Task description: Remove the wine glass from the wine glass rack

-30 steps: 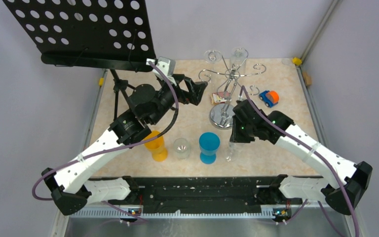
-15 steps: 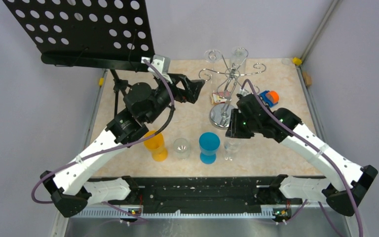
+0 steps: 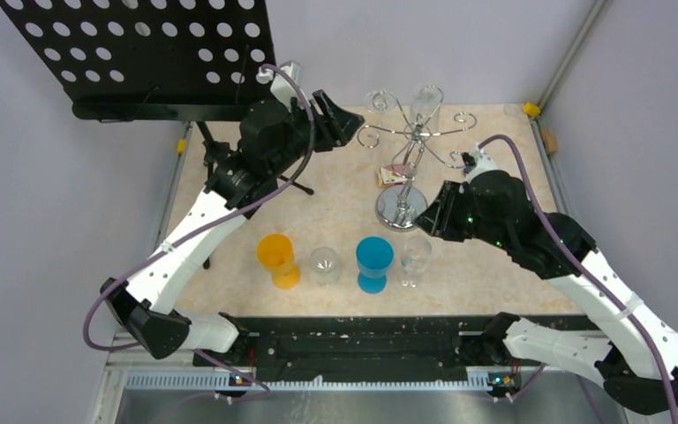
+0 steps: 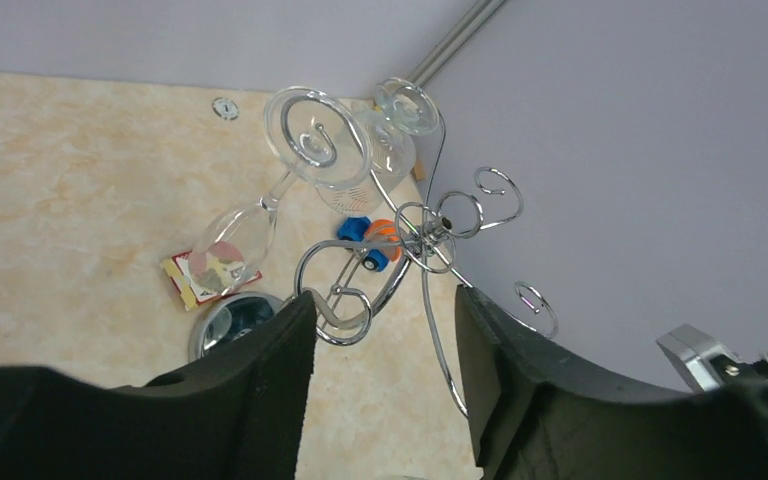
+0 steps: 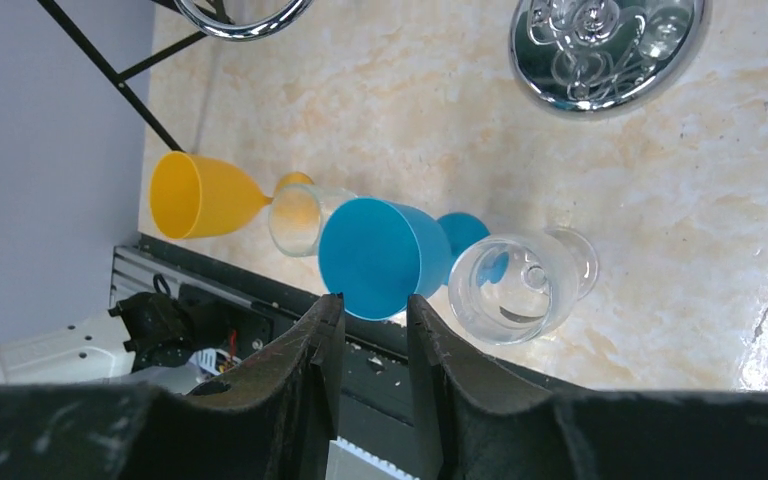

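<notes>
The chrome wine glass rack [image 3: 415,134] stands at the back middle on its shiny disc base [image 3: 399,210]. Two clear wine glasses hang upside down from its arms; one [image 4: 245,225] has its foot [image 4: 318,135] in a spiral, the other [image 4: 385,150] hangs behind it. My left gripper [image 3: 351,119] is open and empty, raised beside the rack's left arms; a curled arm tip [image 4: 345,305] shows between its jaws. My right gripper [image 3: 431,223] is open and empty, above a clear wine glass [image 3: 415,256] standing on the table, which also shows in the right wrist view [image 5: 520,285].
An orange cup [image 3: 278,259], a small clear glass [image 3: 325,263] and a blue cup [image 3: 374,263] stand in a row at the front. A black perforated music stand [image 3: 141,53] on a tripod [image 3: 216,163] fills the back left. A toy car [image 4: 375,235] and a card [image 3: 393,174] lie near the rack.
My left gripper has moved toward the back, up to the rack's arms. My right arm has lifted and pulled back from the clear glass, which stays standing on the table.
</notes>
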Motion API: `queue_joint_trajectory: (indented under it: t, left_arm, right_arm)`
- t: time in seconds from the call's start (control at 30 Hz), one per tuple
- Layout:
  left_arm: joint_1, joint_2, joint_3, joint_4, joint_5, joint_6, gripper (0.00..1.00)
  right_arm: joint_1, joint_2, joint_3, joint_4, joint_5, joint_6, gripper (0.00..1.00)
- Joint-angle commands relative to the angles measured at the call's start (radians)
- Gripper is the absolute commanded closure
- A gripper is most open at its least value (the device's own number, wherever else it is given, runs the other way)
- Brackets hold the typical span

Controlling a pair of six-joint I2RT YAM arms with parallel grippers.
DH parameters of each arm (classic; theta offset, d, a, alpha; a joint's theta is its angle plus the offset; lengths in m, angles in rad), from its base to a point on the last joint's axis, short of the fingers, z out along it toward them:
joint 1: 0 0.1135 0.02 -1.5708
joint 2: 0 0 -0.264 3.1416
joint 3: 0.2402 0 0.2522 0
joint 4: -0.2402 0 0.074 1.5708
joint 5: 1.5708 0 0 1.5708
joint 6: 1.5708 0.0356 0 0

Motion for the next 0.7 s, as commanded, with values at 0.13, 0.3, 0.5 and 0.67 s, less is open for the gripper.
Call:
queue_joint_trajectory:
  t: [0.13,0.3,0.5,0.67]
  left_arm:
    - [-0.047,0.07,0.089,-0.005,-0.135,0.012,0.49]
    - [-0.091,0.066,0.099,-0.006,-0.228,0.062,0.5]
    - [-0.122,0.018,0.084,0.023,-0.282,0.113,0.49]
    - [-0.188,0.005,0.089,0.03,-0.332,0.185,0.49]
  right_arm:
    - [0.012,-0.073,0.03,0.065,0.056,0.037,0.68]
    - [0.011,-0.079,0.032,0.061,0.063,0.036,0.65]
    - [0.011,-0.076,0.038,0.07,0.063,0.031,0.62]
    - [0.01,-0.066,0.048,0.068,0.062,0.022,0.61]
